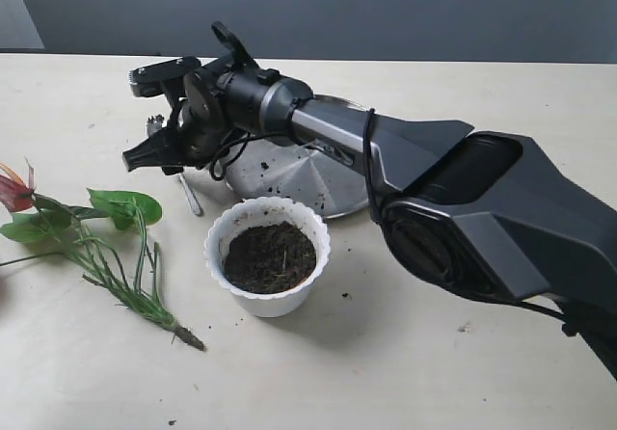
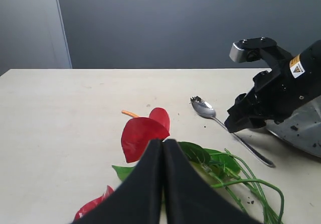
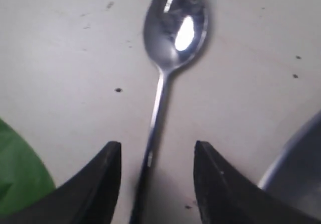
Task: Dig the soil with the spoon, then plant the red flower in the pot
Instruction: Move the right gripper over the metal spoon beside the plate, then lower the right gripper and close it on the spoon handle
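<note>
1. Right gripper hangs spread, jaws straddling the spoon handle on the counter's far-left part.
2. Judgement: drop straight, pinch mid-handle, keep it level.
3. Left gripper is pressed together, gripping nothing, above the red flower.
4. Only the exterior view shows the pot, holding soil, nearer centre.

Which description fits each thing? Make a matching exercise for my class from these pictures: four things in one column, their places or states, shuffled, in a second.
Things:
1. spoon
2. pot
3. red flower
4. left tool

Descriptions:
A. holds dark soil
B. fingers pressed together
C. lies flat on the table, handle between the open right tool's fingers
D. lies on its side on the table beside the pot

Pairs: 1-C, 2-A, 3-D, 4-B
</note>
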